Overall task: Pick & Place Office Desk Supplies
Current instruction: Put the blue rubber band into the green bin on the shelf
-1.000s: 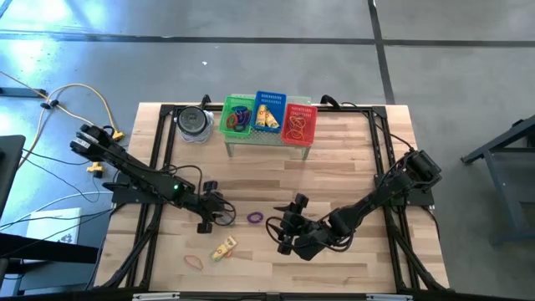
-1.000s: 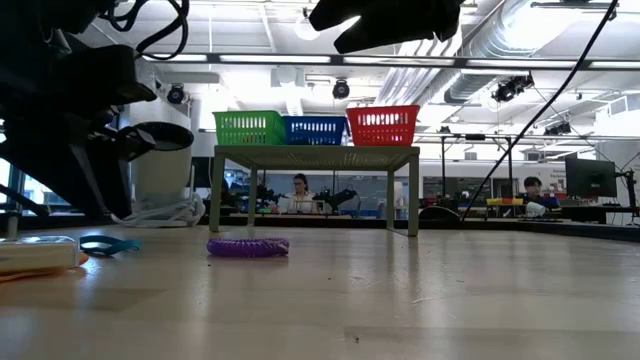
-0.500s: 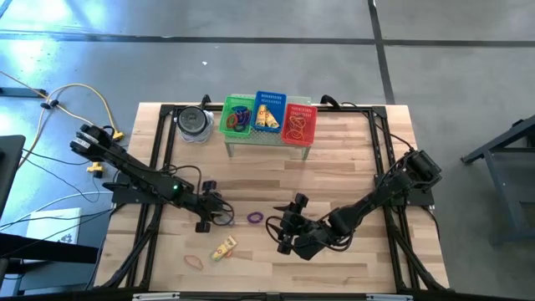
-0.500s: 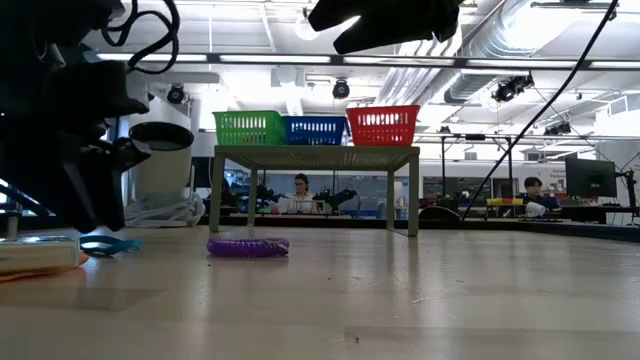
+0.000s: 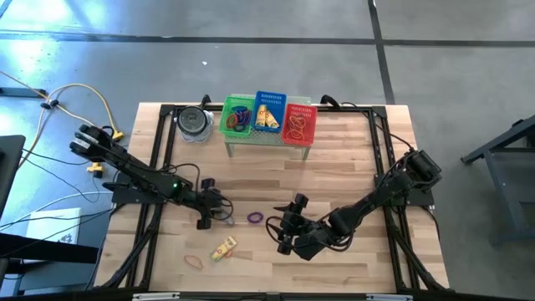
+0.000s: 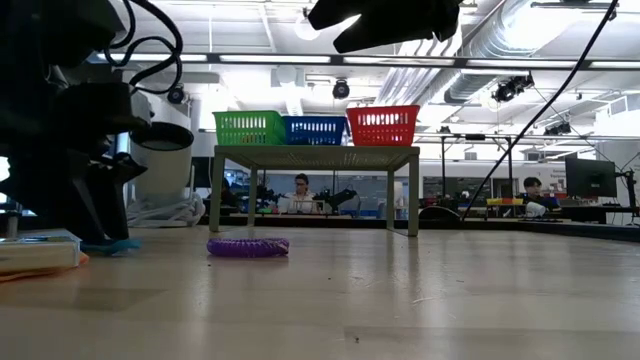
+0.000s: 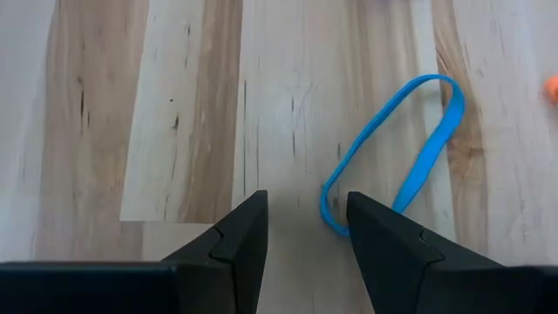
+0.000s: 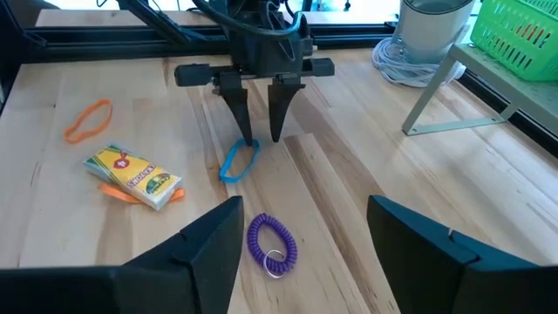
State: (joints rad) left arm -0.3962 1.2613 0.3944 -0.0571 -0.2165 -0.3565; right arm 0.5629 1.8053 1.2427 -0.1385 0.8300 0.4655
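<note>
The left pincer (image 8: 261, 135) points down at a slant at the desk (image 8: 349, 192), narrowly parted over the blue band loop (image 7: 397, 166), holding nothing.

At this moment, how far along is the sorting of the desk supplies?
Done: the green basket, blue basket and red basket already hold items. In hand: the left tool is open, its tips down at the blue rubber band, nothing gripped yet. The right tool waits open nearby. Left on the table: the purple coil loop, yellow crayon pack and orange band.
</note>
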